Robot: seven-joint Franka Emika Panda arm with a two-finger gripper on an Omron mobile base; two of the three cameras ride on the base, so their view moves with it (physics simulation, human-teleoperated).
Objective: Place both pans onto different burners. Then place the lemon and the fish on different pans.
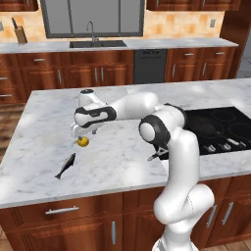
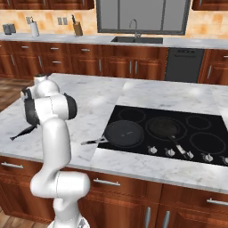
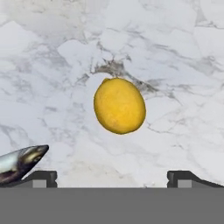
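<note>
Lemon point(image 3: 119, 105) on the marble island top point(image 1: 127, 162): bright yellow, plump oval with a small nub at one end, skin matte and faintly dimpled, lying on bare stone with a soft shadow beside it. Fish point(image 1: 65, 166) lies flat on the same marble just beside the lemon, toward the island's front edge; slender, dark grey back, paler glossy belly, and its pointed end pokes in at the lower left of the hand view. Marble is white with grey veining, smooth and flat. Gripper point(image 1: 81, 133) hangs right over the lemon, pointing down at it; fingers point(image 3: 41, 177) are spread as wide as they go, the two dark square tips standing well apart on either side of the fruit, touching nothing and holding nothing. Black glass cooktop point(image 2: 209, 119) is set into the island, shiny, marked with thin grey rings. Both pans sit on it over separate burners: left pan point(image 2: 124, 132) round, shallow, black, with its short handle reaching off the glass onto the marble; right pan point(image 2: 163, 127) alike, its greyish handle pointing toward the small silver knobs point(image 2: 170, 152) along the front edge.
</note>
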